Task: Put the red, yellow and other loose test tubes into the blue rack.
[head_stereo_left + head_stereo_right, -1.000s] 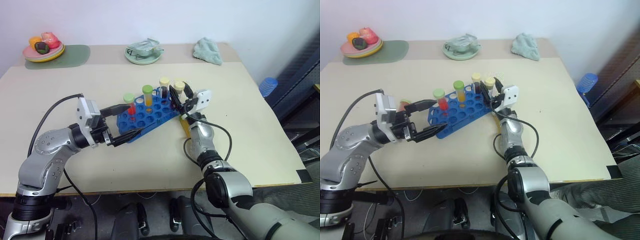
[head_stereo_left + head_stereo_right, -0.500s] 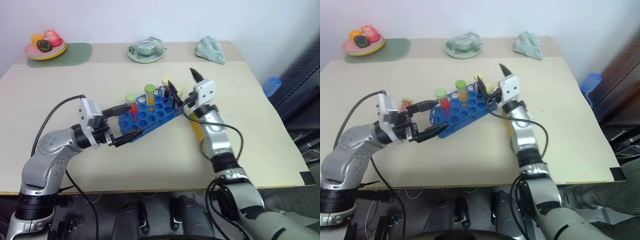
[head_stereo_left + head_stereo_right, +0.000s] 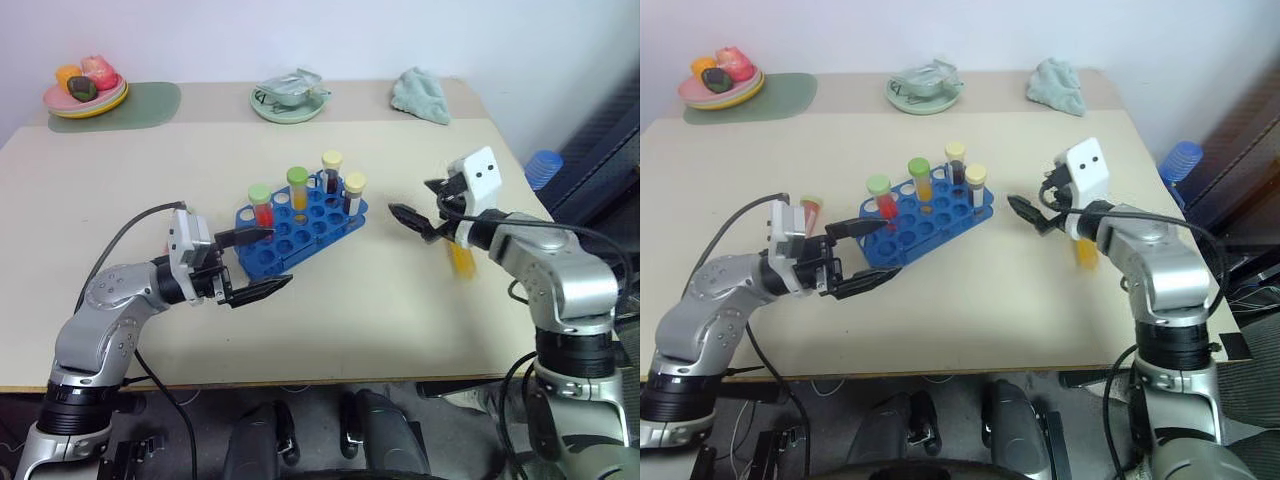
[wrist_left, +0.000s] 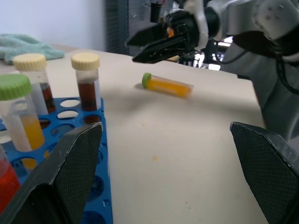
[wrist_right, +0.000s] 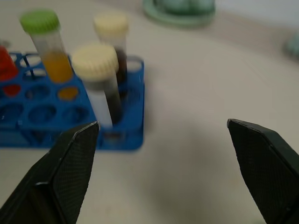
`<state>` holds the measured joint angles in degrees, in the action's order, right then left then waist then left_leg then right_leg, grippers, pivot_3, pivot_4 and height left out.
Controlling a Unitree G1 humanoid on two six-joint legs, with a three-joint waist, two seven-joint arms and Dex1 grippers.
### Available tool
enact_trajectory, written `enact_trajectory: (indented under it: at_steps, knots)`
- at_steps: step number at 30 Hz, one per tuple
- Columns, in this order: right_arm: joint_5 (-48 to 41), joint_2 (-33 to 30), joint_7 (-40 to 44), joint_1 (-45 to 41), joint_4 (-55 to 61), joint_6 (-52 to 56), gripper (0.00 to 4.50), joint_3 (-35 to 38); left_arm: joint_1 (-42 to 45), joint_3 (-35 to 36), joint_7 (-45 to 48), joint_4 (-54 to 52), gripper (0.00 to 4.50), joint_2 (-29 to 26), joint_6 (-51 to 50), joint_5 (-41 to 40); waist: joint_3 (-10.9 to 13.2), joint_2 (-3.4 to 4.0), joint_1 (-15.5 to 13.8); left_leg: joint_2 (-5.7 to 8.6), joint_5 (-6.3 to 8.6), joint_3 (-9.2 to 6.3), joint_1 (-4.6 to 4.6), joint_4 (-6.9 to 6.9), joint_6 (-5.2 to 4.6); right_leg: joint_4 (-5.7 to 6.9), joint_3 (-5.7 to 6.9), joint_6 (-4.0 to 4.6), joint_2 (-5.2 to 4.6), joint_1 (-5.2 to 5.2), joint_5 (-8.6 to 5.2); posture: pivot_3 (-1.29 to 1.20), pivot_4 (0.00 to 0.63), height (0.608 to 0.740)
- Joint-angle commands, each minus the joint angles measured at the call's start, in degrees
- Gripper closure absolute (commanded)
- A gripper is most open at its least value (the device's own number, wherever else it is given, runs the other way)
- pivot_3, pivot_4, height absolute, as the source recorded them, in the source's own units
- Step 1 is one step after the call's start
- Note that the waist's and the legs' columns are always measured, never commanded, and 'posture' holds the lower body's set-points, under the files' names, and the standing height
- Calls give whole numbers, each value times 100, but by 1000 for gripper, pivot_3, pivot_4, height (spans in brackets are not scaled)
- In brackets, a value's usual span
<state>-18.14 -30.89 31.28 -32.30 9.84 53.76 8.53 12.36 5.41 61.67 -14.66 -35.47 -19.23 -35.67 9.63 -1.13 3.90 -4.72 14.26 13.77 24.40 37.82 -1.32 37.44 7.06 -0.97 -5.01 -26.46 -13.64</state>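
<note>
Nearest to me, my left gripper (image 3: 252, 264) hangs at the near-left corner of the blue rack (image 3: 300, 224), its two black fingers spread wide, one above the rack's near edge and one just off its corner; nothing is between them. My right gripper (image 3: 420, 206) hovers over bare table (image 3: 330, 310) to the right of the rack, well apart from it, pointing toward it with its jaws wide apart and empty.

Just beside my right gripper, on the side away from the rack, a loose tube of yellow liquid (image 4: 167, 85) with a green cap lies flat on the table. Another loose tube with red liquid (image 3: 811, 208) lies on the table behind my left wrist, left of the rack.

The rack sits slantwise near the middle of the table. Four tubes stand upright in it: a green-capped red tube (image 3: 261, 204), a green-capped yellow tube (image 3: 298, 188), and two cream-capped dark tubes (image 3: 331, 170) (image 3: 354, 192) at its right end.

Farther back along the table's far edge sit a plate of fruit (image 3: 84, 92) on a green mat (image 3: 140, 104), a green dish (image 3: 288, 100) holding a crumpled wrapper, and a pale green cloth (image 3: 420, 96).
</note>
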Motion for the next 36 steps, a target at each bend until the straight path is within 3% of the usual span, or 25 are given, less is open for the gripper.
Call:
enact_trajectory:
  at_steps: [1,4,9,17,25,36]
  knots:
    - [412,-373,-638,-597,-1770,-374,19,505,153,21,26,-58,0,60,102,-59,1,-1,0,0,-1,0,2,3,1,-5,1,1,0,1,2,0,150,740]
    - [790,-875,-939,-1000,-3608,-1227,19,570,124,22,21,-96,0,97,72,-74,4,-1,-58,7,2,5,9,9,-4,-19,2,-2,-2,5,6,0,150,740]
    - [1035,-1207,-1000,-1206,-4609,-1500,19,452,-26,113,-18,-219,0,50,24,-112,5,2,-8,8,-3,12,9,2,-30,-22,-3,-49,5,5,4,0,150,740]
    - [513,-1200,-502,-964,-3598,-101,19,611,-95,197,-70,-287,0,-14,-41,-159,13,15,5,-2,-15,1,3,3,-6,-10,-7,-49,18,6,4,0,150,740]
    - [129,-1123,-619,-1101,-3115,469,19,968,-35,176,-76,-248,0,-65,-62,-195,13,15,-2,0,-2,2,5,15,-2,-12,-5,-28,7,10,15,0,150,740]
    - [-1031,-1148,279,-388,-944,2054,19,703,-15,171,-74,-237,0,-98,-82,-213,13,15,-13,-1,-1,1,6,14,-4,-13,-4,-31,6,9,17,0,150,740]
